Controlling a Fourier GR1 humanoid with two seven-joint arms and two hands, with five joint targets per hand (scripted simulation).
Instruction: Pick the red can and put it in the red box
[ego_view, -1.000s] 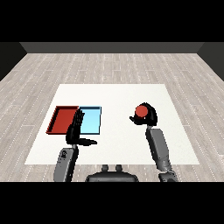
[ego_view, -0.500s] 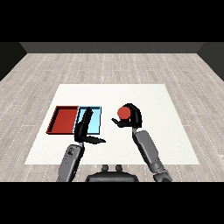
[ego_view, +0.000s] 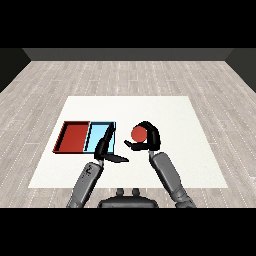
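The right hand (ego_view: 145, 140) has moved left since a moment ago, and the red can (ego_view: 138, 133) has come along with it. Its fingers and thumb are curled round the can, so the can is up in the hand and not in any tray. One second ago this hand was a little further over to the right on the tabletop (ego_view: 200, 150); now it is near the middle.

The left hand (ego_view: 104, 147) has slid to the right too. Its fingers are straight and spread, with the thumb sticking out sideways toward the can. It now covers the near right corner of the light blue tray (ego_view: 97, 135).

To the left of the can hand comes the light blue tray, and the red tray (ego_view: 73, 137) lies past it, touching it side by side. The left hand stands between the can and the trays. There is bare white tabletop to the right of the can hand and behind it, up to the far edge.
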